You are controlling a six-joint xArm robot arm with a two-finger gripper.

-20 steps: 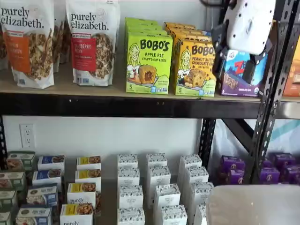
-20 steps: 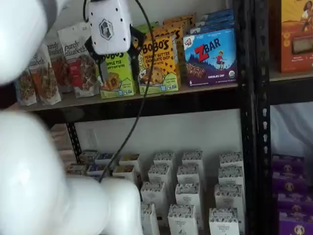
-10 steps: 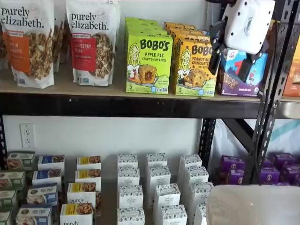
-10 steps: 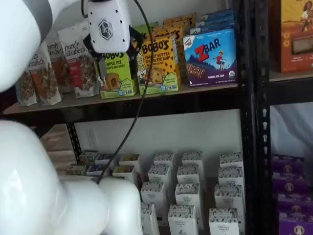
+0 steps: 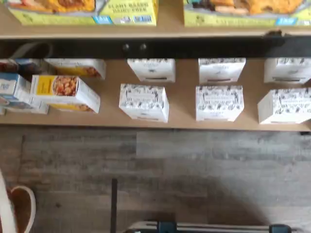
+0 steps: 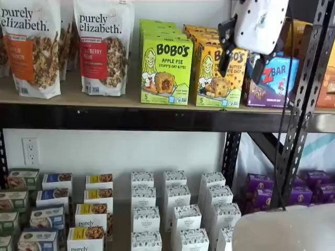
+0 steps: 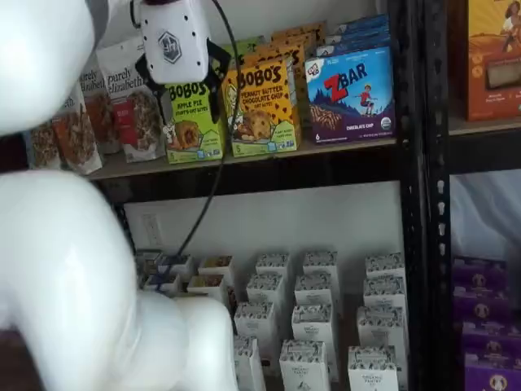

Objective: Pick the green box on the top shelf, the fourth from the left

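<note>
Both shelf views catch the hand [image 6: 241, 61], glossy white body with two black fingers [image 6: 225, 56] spread wide and nothing between them. It hangs before the yellow-orange carton [image 6: 215, 78] here; a second ago it sat further right over the blue ZBar box [image 6: 272, 79]. From the other side, the hand [image 7: 184, 96] straddles the green box [image 7: 194, 124], lime cardboard, upright, cartoon girl printed on it, standing on the top shelf [image 6: 131, 102]: tan board, thick black metal beam. That green box [image 6: 166, 69] hasn't budged. Matte granola bags [image 6: 103, 47] stand left of it. Wrist view looks past the beam to small white patterned cartons [image 5: 144, 101] on a lower board over grey plank flooring [image 5: 194, 170].
</note>
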